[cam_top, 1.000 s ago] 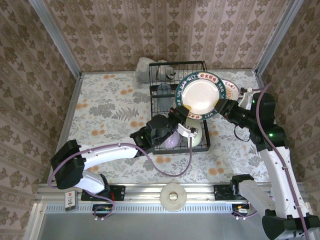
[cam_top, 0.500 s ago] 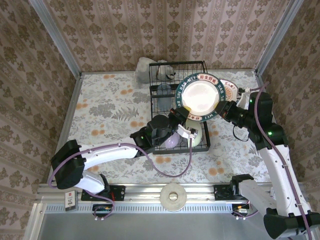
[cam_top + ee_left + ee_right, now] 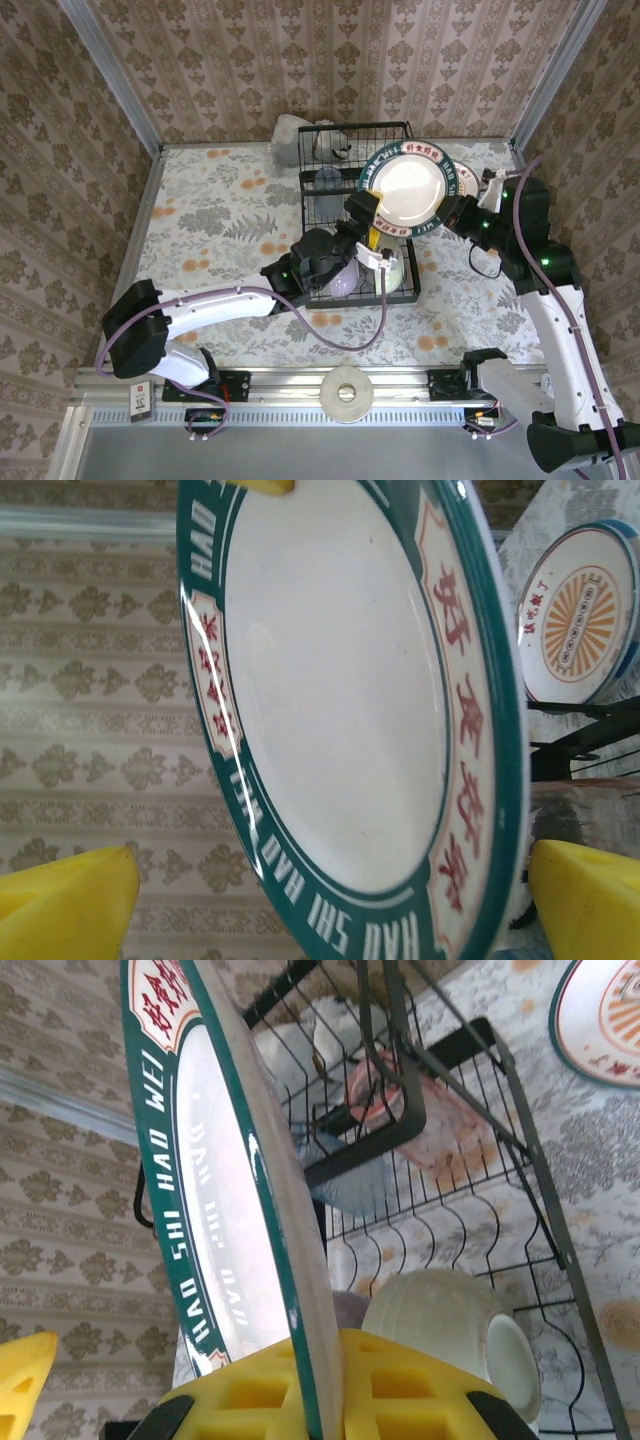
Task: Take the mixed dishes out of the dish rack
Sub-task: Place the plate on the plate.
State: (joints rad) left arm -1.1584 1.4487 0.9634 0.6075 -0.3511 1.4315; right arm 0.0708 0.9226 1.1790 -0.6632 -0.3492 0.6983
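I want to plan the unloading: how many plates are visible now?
2. A green-rimmed plate is held by the right claw above the dish rack; an orange-centred plate lies on the table beside the rack. More may be hidden.

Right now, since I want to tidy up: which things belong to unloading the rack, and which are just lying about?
Job: rack, green plate in right claw, orange plate, lavender bowl, pale bowl, blue tumbler, pink tumbler.
Lying about: grey lump, white ring.
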